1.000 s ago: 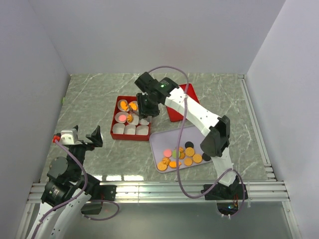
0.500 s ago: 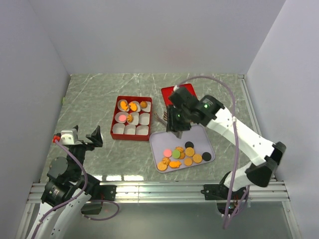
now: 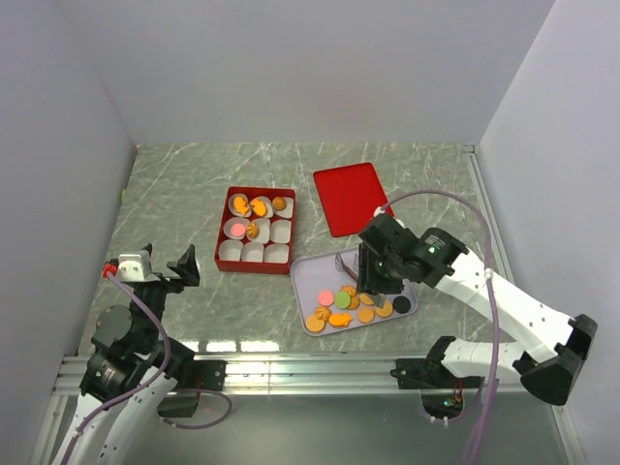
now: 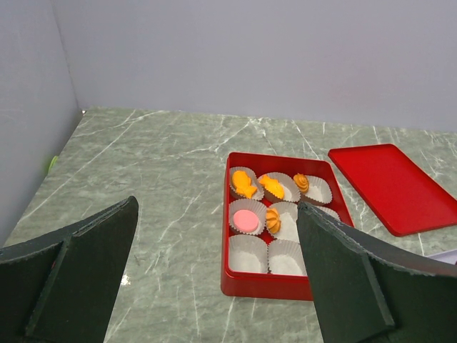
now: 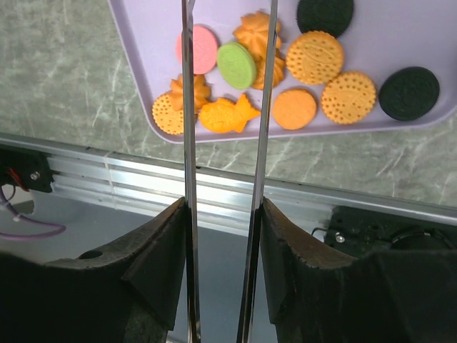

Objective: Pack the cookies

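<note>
Left gripper open, empty, facing red box (image 4: pixel 250 284), right gripper (image 5: pixel 229 28) holding metal tongs above cookies (image 5: pixel 315 57) on tray (image 5: pixel 421 28).

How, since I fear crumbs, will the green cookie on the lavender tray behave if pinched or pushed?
The green cookie looks thin, flat and dry: probably light but brittle, so a hard pinch may crack it. Lying flat on the lavender tray, it would likely slide, not roll. Pushed, it would probably nudge the pink cookie beside it.

Overhead sees all; left wrist faces the red box (image 4: pixel 264 284); right wrist close above the tray (image 5: pixel 400 28).
</note>
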Tool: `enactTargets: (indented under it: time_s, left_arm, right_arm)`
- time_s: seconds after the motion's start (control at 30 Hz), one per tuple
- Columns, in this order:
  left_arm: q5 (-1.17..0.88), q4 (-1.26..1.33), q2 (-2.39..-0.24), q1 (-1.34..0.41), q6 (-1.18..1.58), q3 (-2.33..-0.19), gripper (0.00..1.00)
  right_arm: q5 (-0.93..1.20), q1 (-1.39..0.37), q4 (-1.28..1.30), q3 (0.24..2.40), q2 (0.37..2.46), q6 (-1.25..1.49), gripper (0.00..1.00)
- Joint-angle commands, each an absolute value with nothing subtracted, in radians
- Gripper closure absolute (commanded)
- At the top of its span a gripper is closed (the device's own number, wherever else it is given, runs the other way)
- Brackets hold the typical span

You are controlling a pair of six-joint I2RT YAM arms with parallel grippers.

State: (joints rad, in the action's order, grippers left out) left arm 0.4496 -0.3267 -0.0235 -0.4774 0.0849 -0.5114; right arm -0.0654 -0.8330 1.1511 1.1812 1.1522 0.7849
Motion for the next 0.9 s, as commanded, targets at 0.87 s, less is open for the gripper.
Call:
enactTargets:
  time_s: [0.87]
  left_arm:
    - [0.448,-0.307,-0.005,-0.479,0.061,-0.509,0.01]
  right_arm:
    - [-0.123,-0.828,1.269,1.015,0.965,0.865,0.51]
